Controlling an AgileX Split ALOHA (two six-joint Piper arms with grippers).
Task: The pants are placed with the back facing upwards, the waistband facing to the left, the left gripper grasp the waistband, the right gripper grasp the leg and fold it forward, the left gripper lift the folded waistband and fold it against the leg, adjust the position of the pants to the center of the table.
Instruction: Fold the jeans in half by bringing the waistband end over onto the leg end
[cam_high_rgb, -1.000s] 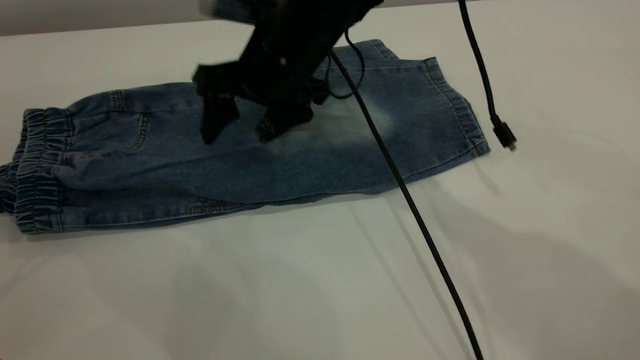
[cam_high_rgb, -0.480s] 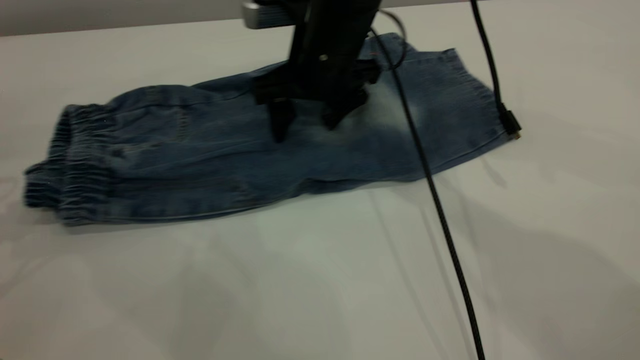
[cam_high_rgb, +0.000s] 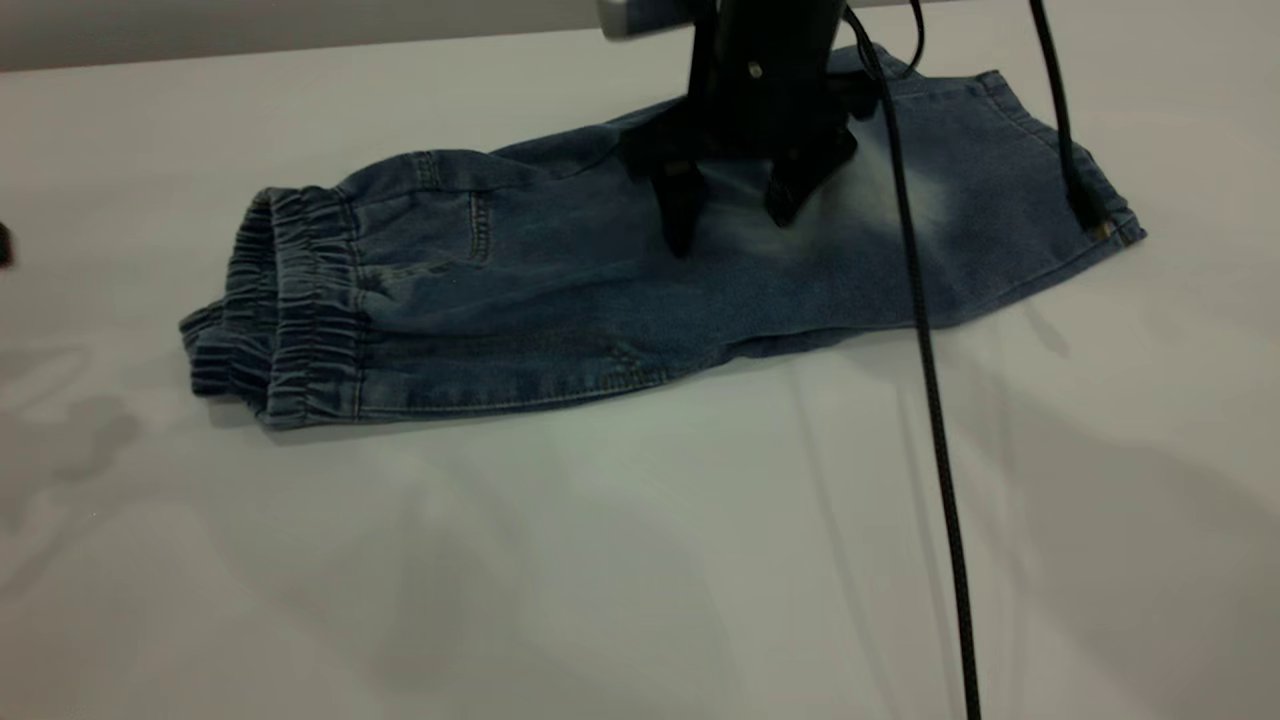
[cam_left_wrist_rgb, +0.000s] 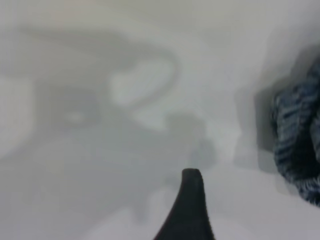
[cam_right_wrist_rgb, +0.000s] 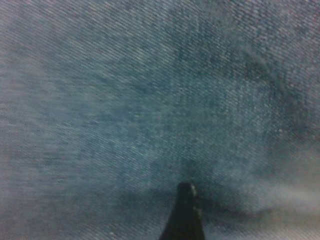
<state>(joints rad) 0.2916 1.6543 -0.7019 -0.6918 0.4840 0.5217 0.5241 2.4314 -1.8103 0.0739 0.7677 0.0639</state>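
The blue denim pants lie folded lengthwise on the white table. Their ruched waistband points left, and the leg with its pale faded patch points right. My right gripper stands open, both pointed fingertips pressed down on the denim beside the pale patch; the right wrist view shows one finger against the cloth. My left gripper hovers over bare table left of the waistband, touching nothing. Only one finger shows, with empty space beside it.
A black braided cable hangs from the right arm across the pants to the table's front edge. A second cable ends in a plug lying on the leg hem. Bare white tabletop stretches in front of the pants.
The right gripper has travelled to the right with its tips on the denim, and the whole pants have slid right with it. The waistband now lies well in from the left edge.
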